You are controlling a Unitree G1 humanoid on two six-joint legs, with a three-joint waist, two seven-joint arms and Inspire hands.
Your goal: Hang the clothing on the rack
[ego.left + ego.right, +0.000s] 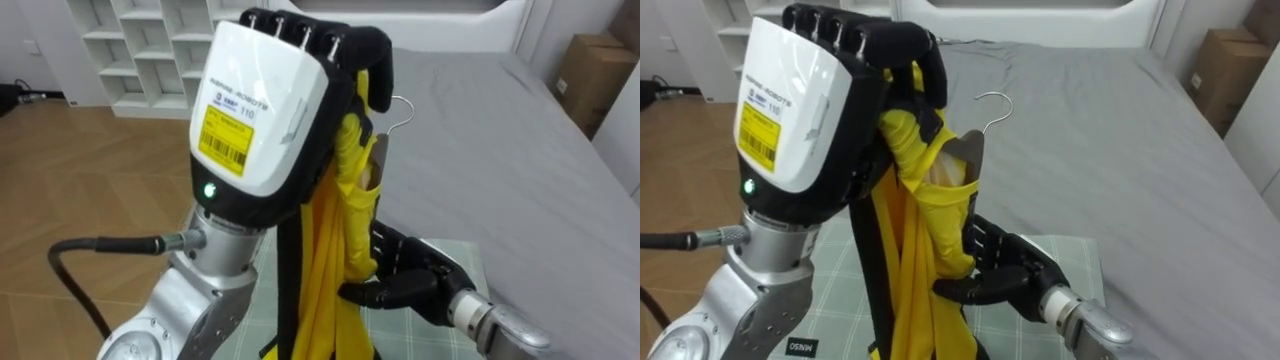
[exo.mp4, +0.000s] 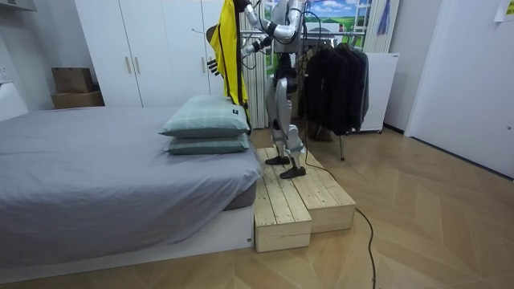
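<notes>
The garment point(image 1: 330, 270) is bright yellow with a black stripe point(image 1: 288, 285) running down it. It is bunched at the top over a wooden hanger point(image 1: 965, 158), whose metal hook stands up free. It hangs in long folds, held high in the air in front of the robot and above the bed point(image 1: 500, 150).

The left hand point(image 1: 265, 110) is raised, its white back to the camera and its fingers curled tight round the top of the garment at the hanger. Lower down, the right hand point(image 1: 415, 275) has its fingers and thumb open beside a fold of the yellow cloth.

In the room view the robot stands on a wooden platform point(image 2: 297, 201) beside the bed, next to two green pillows point(image 2: 205, 120). A row of dark clothes point(image 2: 333, 84) hangs behind it.

Cardboard boxes point(image 1: 592, 75) sit past the bed's far edge, and I cannot tell what they contain. A white shelf unit point(image 1: 150, 45) stands by the far wall.
</notes>
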